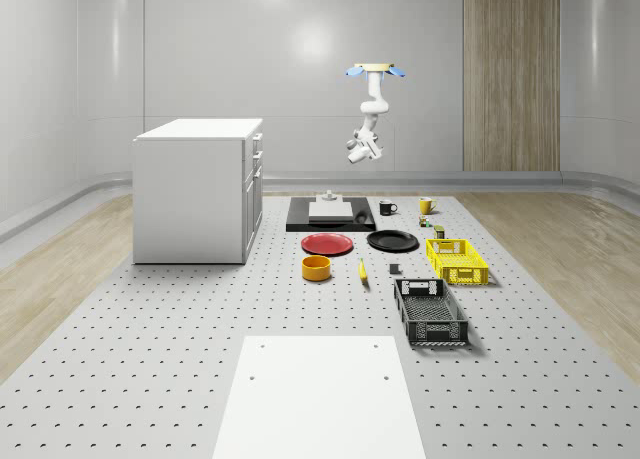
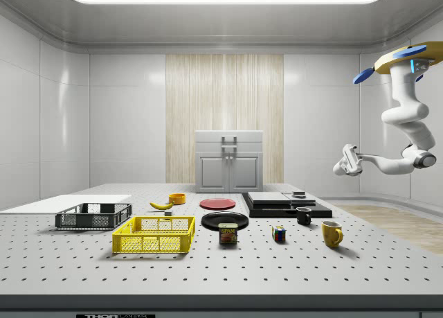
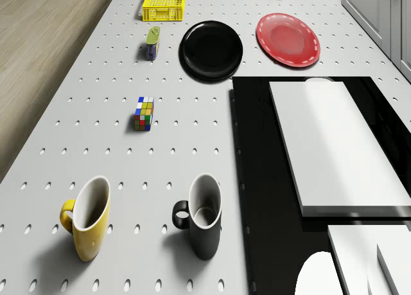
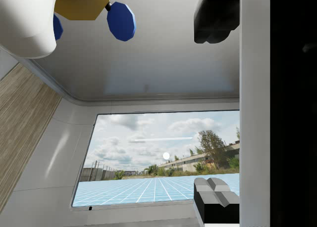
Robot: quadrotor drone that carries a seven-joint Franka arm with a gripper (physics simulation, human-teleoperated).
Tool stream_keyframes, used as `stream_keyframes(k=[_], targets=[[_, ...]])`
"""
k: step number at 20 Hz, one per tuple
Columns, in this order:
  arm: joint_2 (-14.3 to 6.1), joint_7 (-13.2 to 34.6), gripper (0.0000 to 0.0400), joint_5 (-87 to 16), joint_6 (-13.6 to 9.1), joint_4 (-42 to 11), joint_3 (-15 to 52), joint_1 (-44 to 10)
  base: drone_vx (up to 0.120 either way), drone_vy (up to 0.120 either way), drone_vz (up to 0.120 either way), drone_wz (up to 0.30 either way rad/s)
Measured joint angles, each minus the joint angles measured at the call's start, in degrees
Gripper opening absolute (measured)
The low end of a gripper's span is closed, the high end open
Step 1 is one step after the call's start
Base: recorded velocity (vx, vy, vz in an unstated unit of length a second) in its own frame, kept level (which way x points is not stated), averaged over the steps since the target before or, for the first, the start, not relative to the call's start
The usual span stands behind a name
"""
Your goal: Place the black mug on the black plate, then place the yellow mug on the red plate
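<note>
The black mug (image 1: 387, 207) (image 2: 303, 215) (image 3: 203, 216) stands upright on the table beside a black slab, with the yellow mug (image 1: 426, 205) (image 2: 331, 233) (image 3: 88, 218) a short way from it. Nearer the table's middle lie the black plate (image 1: 392, 241) (image 3: 211, 50) and the red plate (image 1: 327, 244) (image 3: 288, 39), both bare. The drone (image 1: 376, 70) (image 2: 405, 58) hovers high over the table's far end. My gripper (image 1: 358, 154) (image 2: 345, 161) (image 4: 215, 111) hangs well above the mugs, open, with nothing between its fingers (image 4: 214, 19).
A black slab (image 1: 330, 214) carrying white blocks lies by the black mug. A Rubik's cube (image 3: 144, 113) and a can (image 3: 153, 42) stand between mugs and plates. Farther on are a yellow crate (image 1: 456, 260), black crate (image 1: 430, 312), yellow bowl (image 1: 316, 268), banana (image 1: 362, 270) and white cabinet (image 1: 197, 189).
</note>
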Motion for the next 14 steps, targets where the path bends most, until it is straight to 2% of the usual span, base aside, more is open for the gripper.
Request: stream_keyframes(k=[4,7,10,14], targets=[[-3.3,8.2,0.04,-25.9,-0.4,-14.7,14.3,-8.5,0.0,0.0,0.0,0.0],[-5.7,15.9,0.04,-42.8,-3.4,-24.0,22.7,-17.3,0.0,0.0,0.0,0.0],[-7.9,22.8,0.04,-54.2,-7.4,-29.4,28.8,-26.5,0.0,0.0,0.0,0.0],[-10.6,29.2,0.04,-62.0,-11.9,-32.4,33.8,-36.0,0.0,0.0,0.0,0.0]])
